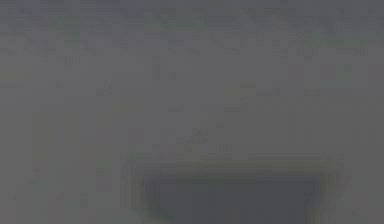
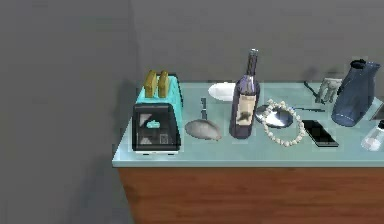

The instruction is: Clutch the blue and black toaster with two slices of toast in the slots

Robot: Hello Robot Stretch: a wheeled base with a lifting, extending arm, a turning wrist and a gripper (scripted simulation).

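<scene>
- i see the counter (image 2: 230,150) in the arm side view: a pale teal top over a brown wooden front, with a grey wall (image 2: 250,30) behind it.
- the toaster (image 2: 158,118) stands upright at the counter's left end, close to the front corner. its body is blue-teal and its black face is turned toward the camera.
- two tan slices of toast (image 2: 157,82) stick up side by side from the slots on top.
- just right of the toaster a grey spoon-shaped thing (image 2: 203,129) lies flat on the counter; i can't tell whether the two touch.
- a dark wine bottle (image 2: 245,98) with a pale label stands upright right of that, near the middle of the counter.
- behind the bottle and to its left sits a small white dish (image 2: 221,92).
- right of the bottle lies a round plate ringed with pale beads (image 2: 280,122), and a flat black phone (image 2: 320,132) lies just beside it.
- a blue-grey jug (image 2: 352,93) stands farther back near the right end.
- i cannot tell the state of the end effector.
- the forward view gives me a flat grey surface (image 1: 190,80) with a darker band (image 1: 235,195) low down.
</scene>
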